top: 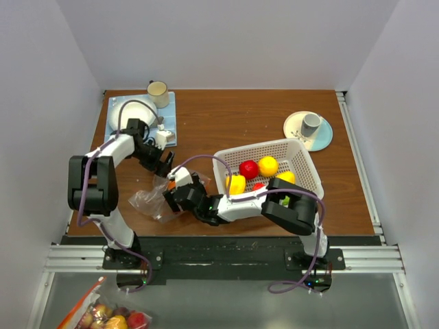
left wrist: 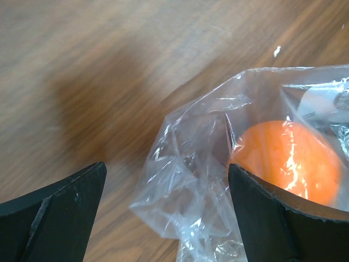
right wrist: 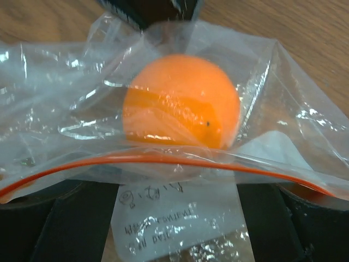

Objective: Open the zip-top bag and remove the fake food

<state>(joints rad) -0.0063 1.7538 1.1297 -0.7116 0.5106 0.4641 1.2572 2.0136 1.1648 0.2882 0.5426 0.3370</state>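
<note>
The wooden table [top: 240, 116] carries a white basket [top: 309, 154] on the right, with red and yellow pieces of fake food [top: 249, 168] lying in it. The zip-top bag [top: 152, 203] lies crumpled near the front edge, left of the basket, and both arms bend inward over it. The trouble I'd expect comes from the slack, slippery film. If one gripper pinches only a fold, the bag may drag across the wood or fold over its mouth, trapping what is inside. The left gripper [left wrist: 166, 169] reaches down from the far side with its jaws spread wide, straddling a corner of the plastic and gripping nothing. The right gripper [right wrist: 169, 202] comes in low from the basket side, jaws also apart. The orange-red zip strip [right wrist: 163, 160] lies across them. Just past it an orange fruit [right wrist: 180, 101] sits inside the bag.
</note>
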